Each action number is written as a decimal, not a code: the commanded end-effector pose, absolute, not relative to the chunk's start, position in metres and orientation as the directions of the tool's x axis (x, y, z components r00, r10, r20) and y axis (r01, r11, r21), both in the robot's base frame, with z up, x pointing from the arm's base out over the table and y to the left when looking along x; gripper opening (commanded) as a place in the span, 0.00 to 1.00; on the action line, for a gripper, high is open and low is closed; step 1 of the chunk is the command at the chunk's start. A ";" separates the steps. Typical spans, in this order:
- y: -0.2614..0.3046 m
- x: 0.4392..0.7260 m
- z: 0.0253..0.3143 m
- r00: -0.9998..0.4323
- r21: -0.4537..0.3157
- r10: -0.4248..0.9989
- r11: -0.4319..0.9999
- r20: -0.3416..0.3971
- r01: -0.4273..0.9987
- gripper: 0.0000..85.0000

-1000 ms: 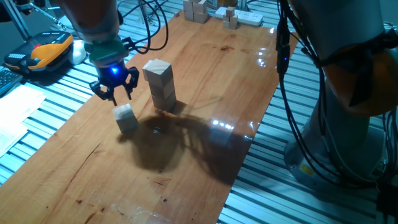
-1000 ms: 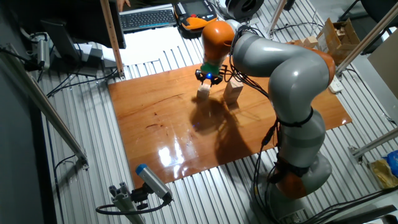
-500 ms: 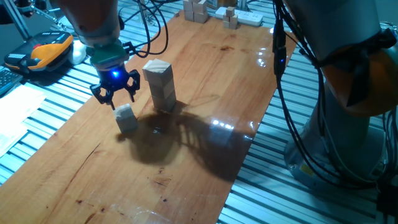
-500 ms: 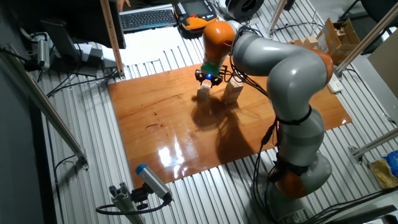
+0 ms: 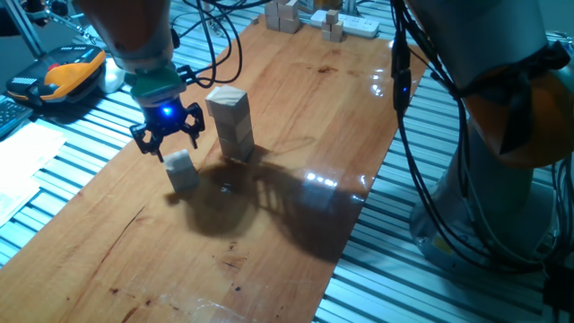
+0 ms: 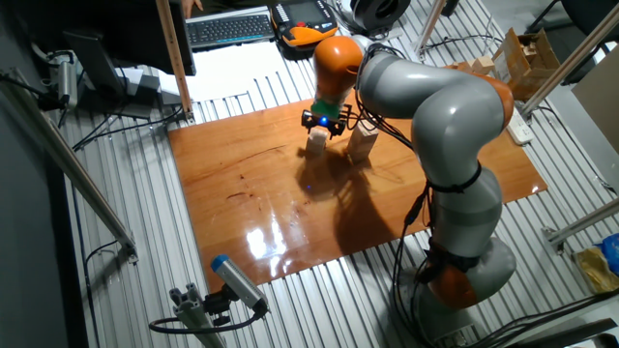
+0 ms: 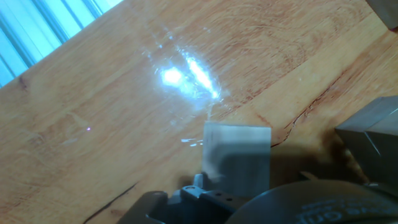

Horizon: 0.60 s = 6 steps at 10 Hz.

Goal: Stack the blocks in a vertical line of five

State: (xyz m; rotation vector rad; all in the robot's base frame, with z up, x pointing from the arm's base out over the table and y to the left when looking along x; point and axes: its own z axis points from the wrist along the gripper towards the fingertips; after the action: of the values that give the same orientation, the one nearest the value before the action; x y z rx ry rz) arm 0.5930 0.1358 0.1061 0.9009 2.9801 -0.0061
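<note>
Two groups of task wood on your long brown wooden table [image 5: 296, 135]: tall stack of pale wooden cubes [image 5: 230, 123], lone pale wooden cube [image 5: 181, 168] just beside it. Stack stands upright, likely base for tower. Black two-finger gripper [image 5: 167, 136] hangs above lone cube, fingers spread, holding nothing; you look lined up for pick. No containers on table. Small wooden blocks far back [image 5: 285, 15], apart from work.

Surface [image 5: 296, 117]: glossy wood plank top, glare patches. On it, a lone block [image 5: 181, 168] lying just beside a stack [image 5: 230, 123] of blocks. At the far end, a cluster of small blocks [image 5: 285, 15] and a white strip [image 5: 352, 25]. My pincer off it.
</note>
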 end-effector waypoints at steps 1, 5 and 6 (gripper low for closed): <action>0.136 0.593 0.105 -0.830 0.003 0.557 0.830 -0.027 0.558 0.80; 0.135 0.594 0.100 -0.820 0.010 0.573 0.820 -0.011 0.573 0.80; 0.135 0.594 0.098 -0.821 0.010 0.572 0.821 -0.010 0.571 0.80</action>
State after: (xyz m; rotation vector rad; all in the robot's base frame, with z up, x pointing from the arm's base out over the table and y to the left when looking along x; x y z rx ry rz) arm 0.5938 0.1347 0.0983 0.9337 2.9870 0.0112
